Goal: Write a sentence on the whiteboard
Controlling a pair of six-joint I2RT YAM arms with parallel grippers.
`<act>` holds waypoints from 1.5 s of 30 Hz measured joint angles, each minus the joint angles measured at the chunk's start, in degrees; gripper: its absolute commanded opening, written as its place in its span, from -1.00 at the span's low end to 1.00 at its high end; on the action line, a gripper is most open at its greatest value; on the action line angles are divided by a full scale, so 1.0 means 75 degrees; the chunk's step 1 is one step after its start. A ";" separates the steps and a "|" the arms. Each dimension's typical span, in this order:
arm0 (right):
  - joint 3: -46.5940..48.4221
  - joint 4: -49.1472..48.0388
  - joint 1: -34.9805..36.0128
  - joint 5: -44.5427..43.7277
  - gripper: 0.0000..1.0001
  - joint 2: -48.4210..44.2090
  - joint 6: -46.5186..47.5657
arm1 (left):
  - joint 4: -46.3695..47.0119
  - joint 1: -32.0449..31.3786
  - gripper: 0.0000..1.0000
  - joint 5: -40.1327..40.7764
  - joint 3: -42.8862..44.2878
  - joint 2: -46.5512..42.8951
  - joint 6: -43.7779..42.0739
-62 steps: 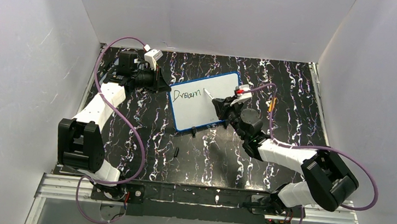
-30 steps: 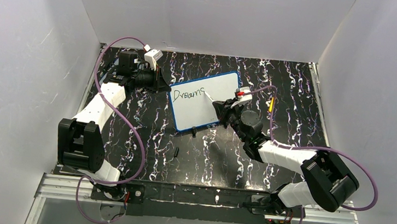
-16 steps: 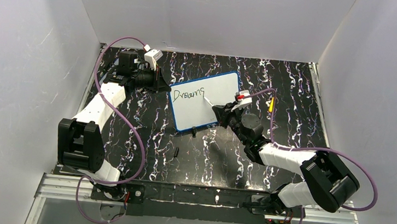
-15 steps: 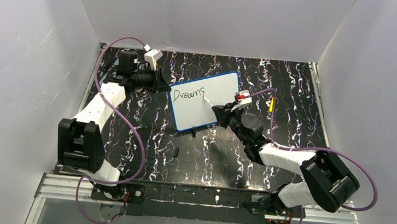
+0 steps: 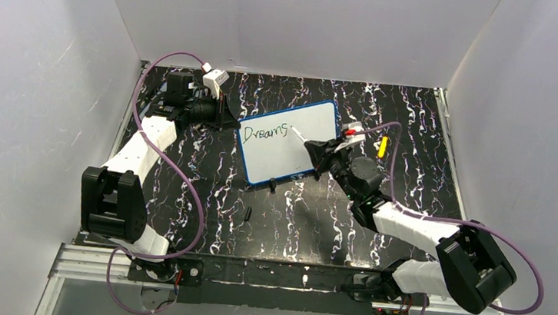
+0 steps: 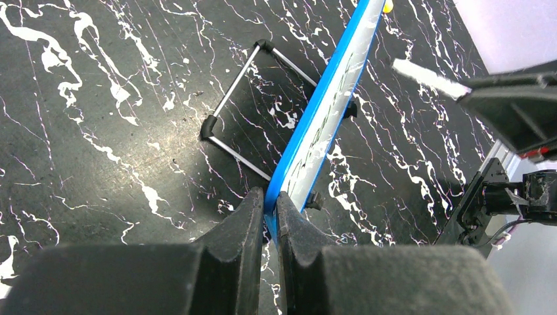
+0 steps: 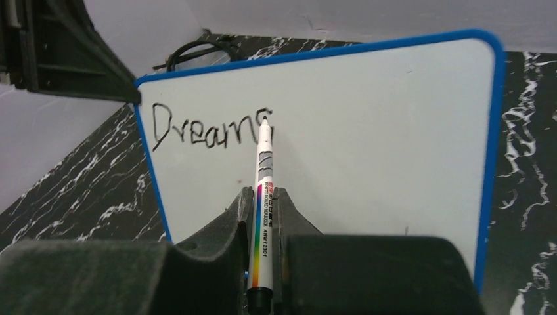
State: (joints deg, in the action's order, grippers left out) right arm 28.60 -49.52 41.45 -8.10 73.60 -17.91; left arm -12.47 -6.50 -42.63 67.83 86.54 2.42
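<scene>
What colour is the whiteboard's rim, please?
The whiteboard rim is blue, clearest in the right wrist view.

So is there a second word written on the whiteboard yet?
No, the whiteboard carries only the word "Dreams", with the marker tip at its last letter.

Bottom edge of whiteboard (image 7: 394,144) behind right fingers (image 7: 220,236)

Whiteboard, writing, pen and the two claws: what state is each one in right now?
Small white board with a blue rim: standing on edge, propped by a wire stand, pinched at one rim.
Dark handwritten sentence: unfinished, reads only "Dreams".
White marker pen: uncapped, tip at the final "s".
Left gripper: shut on the board's rim.
Right gripper: shut on the marker.
</scene>
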 measured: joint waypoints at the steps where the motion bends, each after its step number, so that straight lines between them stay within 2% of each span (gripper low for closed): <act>1: 0.0009 -0.0006 -0.0128 0.0020 -0.97 -0.0070 0.0003 | 0.0000 0.0000 -1.00 0.0000 0.0000 0.0000 0.0000; 6: 0.0015 0.0006 -0.0679 0.0140 -0.97 -0.0134 -0.0006 | 0.0000 0.0000 -1.00 -0.0003 0.0000 0.0000 -0.0003; 13: 0.0015 -0.0041 -0.0927 0.0391 -0.97 0.0099 -0.0047 | 0.0000 0.0000 -1.00 0.0000 0.0000 0.0000 -0.0003; 37: 0.0242 -0.0219 -0.1064 0.0836 -0.97 0.0504 -0.0140 | 0.0000 0.0000 -1.00 -0.0003 0.0000 0.0000 -0.0003; 45: -0.0047 -0.0219 -0.1067 0.0947 -0.97 0.0507 -0.0184 | 0.0000 0.0000 -1.00 -0.0003 0.0000 0.0000 -0.0003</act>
State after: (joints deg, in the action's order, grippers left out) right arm 28.25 -51.16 33.45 -0.99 77.41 -19.29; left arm -12.47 -6.50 -42.65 67.83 86.54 2.39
